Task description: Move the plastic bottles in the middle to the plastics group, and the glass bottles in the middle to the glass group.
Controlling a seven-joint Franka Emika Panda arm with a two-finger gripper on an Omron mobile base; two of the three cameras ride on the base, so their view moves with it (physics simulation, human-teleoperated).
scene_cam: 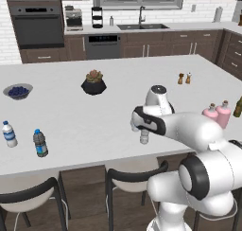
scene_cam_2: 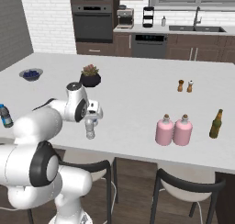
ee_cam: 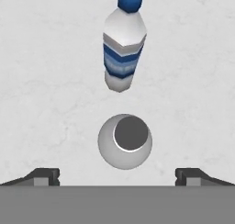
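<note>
The gripper [ee_cam: 117, 177] hangs over the white counter [scene_cam: 118, 107] with its jaws spread as wide as they go and nothing between them. Just ahead of its fingertips [ee_cam: 43, 176], seen from straight above, stands the plain greyish bottle [ee_cam: 125, 141], upright and apart from both tips. In the left base view the same bottle [scene_cam: 144, 136] pokes out below the white hand, near the front edge of the counter.

Beyond it in the hand view lies or stands another small bottle with a blue label [ee_cam: 122, 44]; which one it is I cannot tell.

Far to the left sit 2 water bottles close together: a clear one with a dark blue cap [scene_cam: 9, 133] and a dark grey one with a blue cap [scene_cam: 40, 143].

To the right, 2 squat pink bottles [scene_cam_2: 173, 130] stand touching side by side, and a taller dark olive bottle [scene_cam_2: 216, 124] stands near them, further right.

Farther back are 2 small shakers [scene_cam_2: 185, 86], a potted plant [scene_cam: 93, 82] and a bowl [scene_cam: 18, 91] of dark fruit.
</note>
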